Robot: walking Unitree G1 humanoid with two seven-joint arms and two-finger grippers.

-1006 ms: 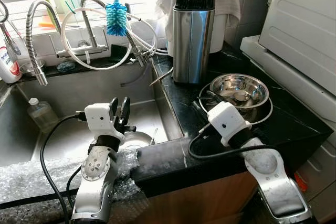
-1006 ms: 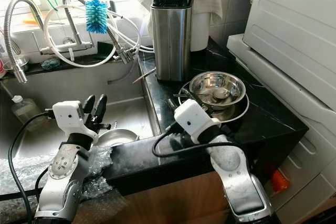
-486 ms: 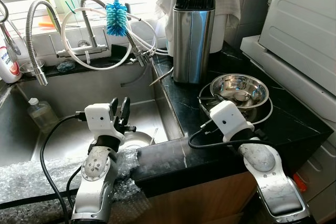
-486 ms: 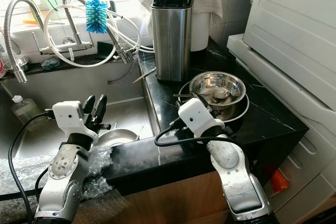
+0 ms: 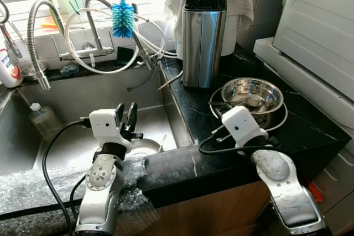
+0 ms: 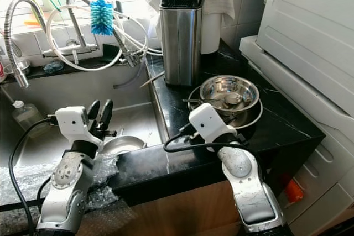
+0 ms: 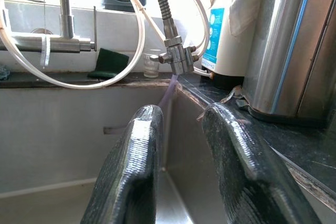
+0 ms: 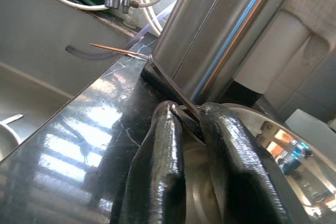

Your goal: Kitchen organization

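Since a second ago, the right gripper (image 8: pixel 190 121) has pushed forward across the black stone countertop (image 5: pixel 310 131) toward the round stainless steel bowl (image 5: pixel 252 93), while the left arm has not shifted. That bowl sits nested in a second, wider steel bowl (image 6: pixel 251 116) just in front of the tall brushed-steel knife block (image 5: pixel 202 40), and a thin metal utensil handle (image 6: pixel 194 101) sticks out over the rim, its long axis running from the bowl back toward the sink side. The right gripper is much the nearer one: in its wrist view the fingers (image 8: pixel 163 171) are nearly together but still open, with what looks like that thin handle just beyond their tips, right at the bowl's edge. My guess is that the next move is a grip and lift of the utensil along its own length. Idle over the steel sink (image 5: pixel 66 142), the left gripper (image 7: pixel 181 129) has its fingers slightly apart and empty.
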